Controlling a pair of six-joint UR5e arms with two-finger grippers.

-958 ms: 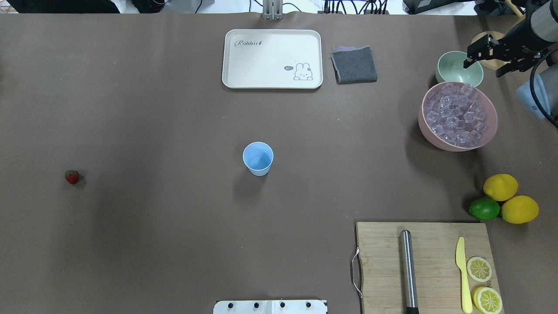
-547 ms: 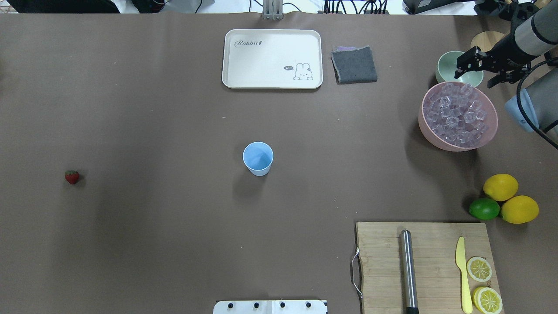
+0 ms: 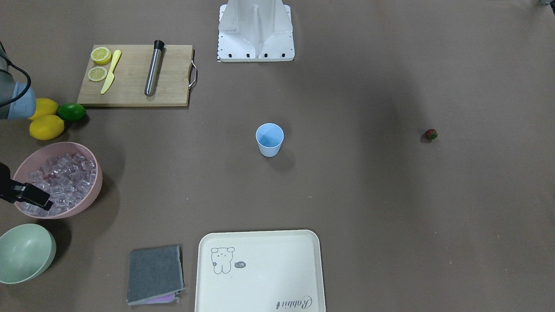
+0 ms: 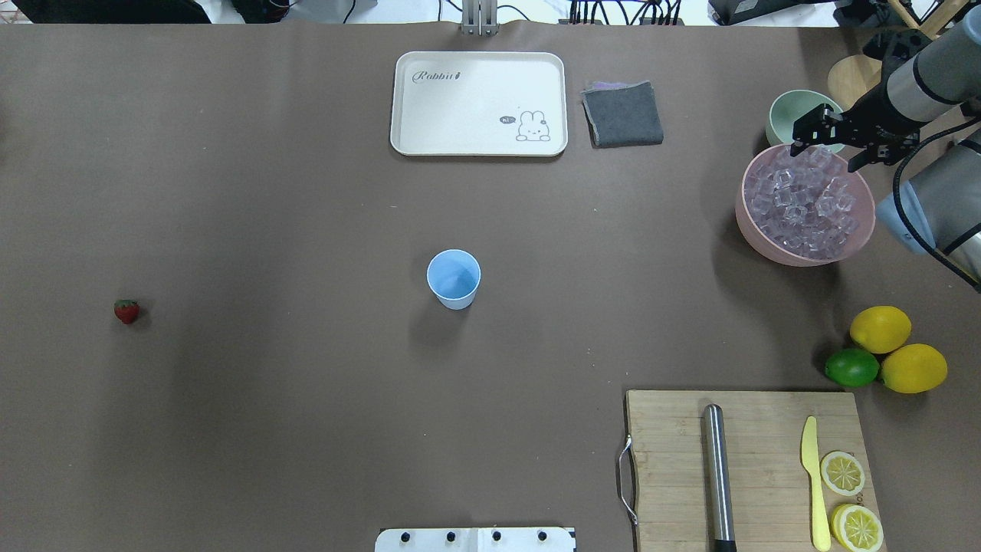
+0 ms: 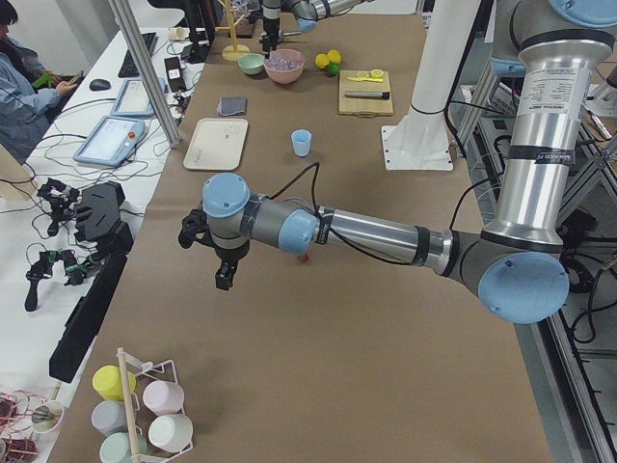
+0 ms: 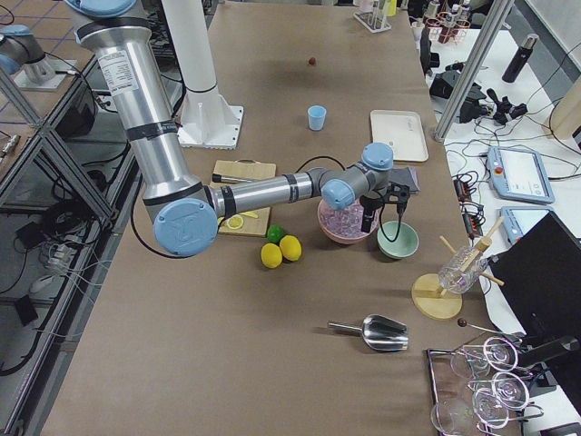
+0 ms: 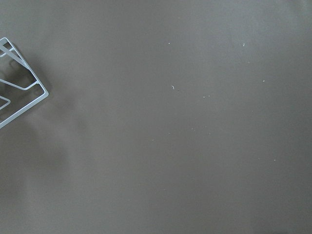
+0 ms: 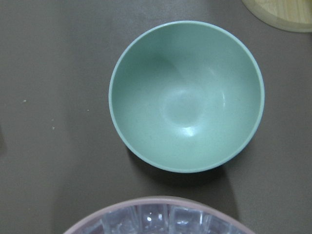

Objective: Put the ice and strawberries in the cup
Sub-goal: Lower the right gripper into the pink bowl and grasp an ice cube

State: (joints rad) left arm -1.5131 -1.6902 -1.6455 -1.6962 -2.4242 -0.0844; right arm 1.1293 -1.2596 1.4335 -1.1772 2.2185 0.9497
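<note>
The light blue cup point(image 4: 454, 277) stands upright mid-table, nothing visible inside it. The ice point(image 4: 805, 203) fills a pink bowl point(image 4: 745, 222) at the right. My right gripper point(image 4: 834, 147) hovers open over that bowl's far rim, next to the pale green bowl point(image 4: 785, 111); its wrist view looks down on the green bowl point(image 8: 185, 95) with ice point(image 8: 161, 220) at the bottom edge. A single strawberry point(image 4: 126, 310) lies far left. My left gripper point(image 5: 225, 265) shows only in the exterior left view, beyond the strawberry, so I cannot tell its state.
A cream tray point(image 4: 479, 103) and grey cloth point(image 4: 622, 113) lie at the far side. A cutting board point(image 4: 747, 468) holds a steel muddler, yellow knife and lemon slices. Two lemons and a lime point(image 4: 851, 367) sit right. A wire cup rack point(image 5: 145, 415) stands past the left gripper.
My right gripper has moved left and toward me, from above the green bowl to the far rim of the pink ice bowl. Nothing else has moved.
</note>
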